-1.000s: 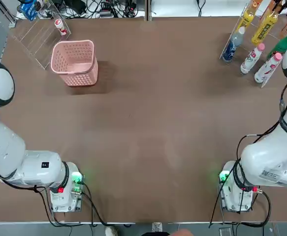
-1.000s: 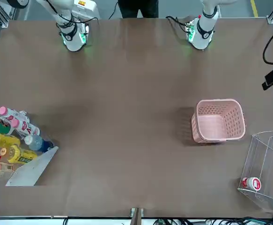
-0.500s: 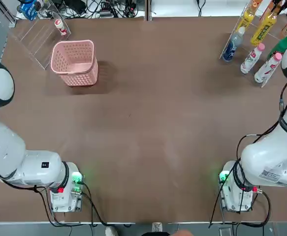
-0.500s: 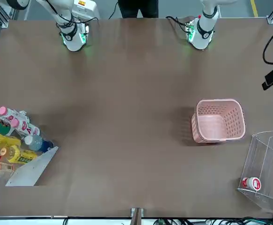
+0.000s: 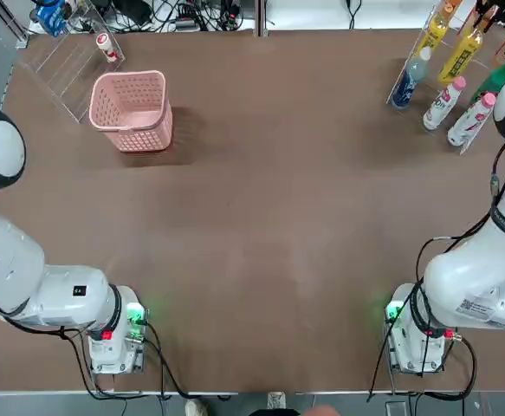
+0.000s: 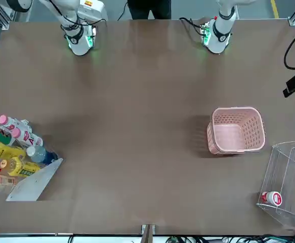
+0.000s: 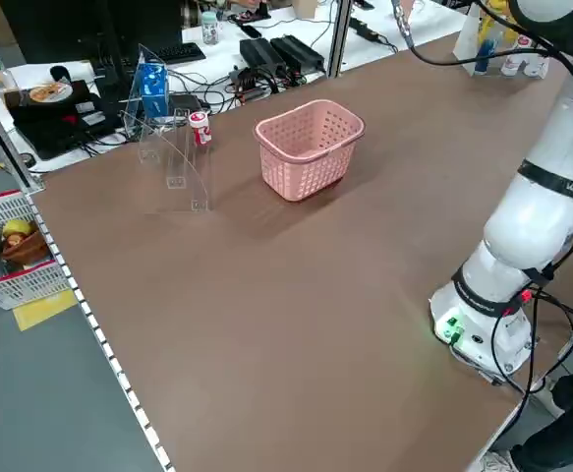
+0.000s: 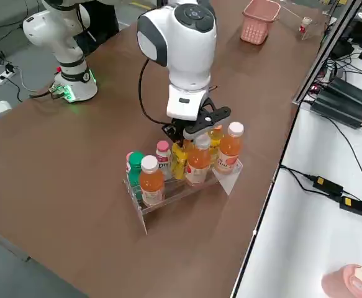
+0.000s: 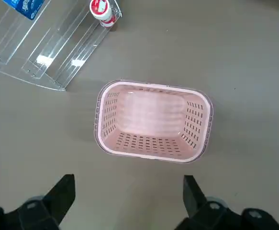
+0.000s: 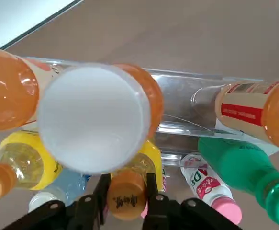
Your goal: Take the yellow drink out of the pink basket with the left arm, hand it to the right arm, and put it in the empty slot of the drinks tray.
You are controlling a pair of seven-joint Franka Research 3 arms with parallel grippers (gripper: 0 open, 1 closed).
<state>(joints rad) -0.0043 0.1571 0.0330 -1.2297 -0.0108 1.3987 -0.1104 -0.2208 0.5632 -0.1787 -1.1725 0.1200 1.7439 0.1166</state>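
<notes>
The yellow drink [image 10: 151, 157] lies in a lane of the drinks tray [image 10: 187, 111], among orange, green, blue and white-pink bottles. My right gripper [image 10: 126, 192] is shut on its cap end. From the right side, the right gripper [image 8: 193, 131] hangs over the tray [image 8: 174, 195] with the yellow drink [image 8: 179, 160] under it. From overhead, the yellow drink [image 5: 462, 52] is at the table's far right corner. The pink basket [image 9: 108, 115] has nothing in it. High above it, my left gripper [image 9: 127, 184] is open.
A clear acrylic box [image 5: 61, 65] holding one small red-white bottle [image 5: 105, 45] stands just beyond the pink basket [image 5: 139, 134] at the far left. Both arm bases [image 5: 113, 334] sit at the near edge. Cables and gear lie past the far edge.
</notes>
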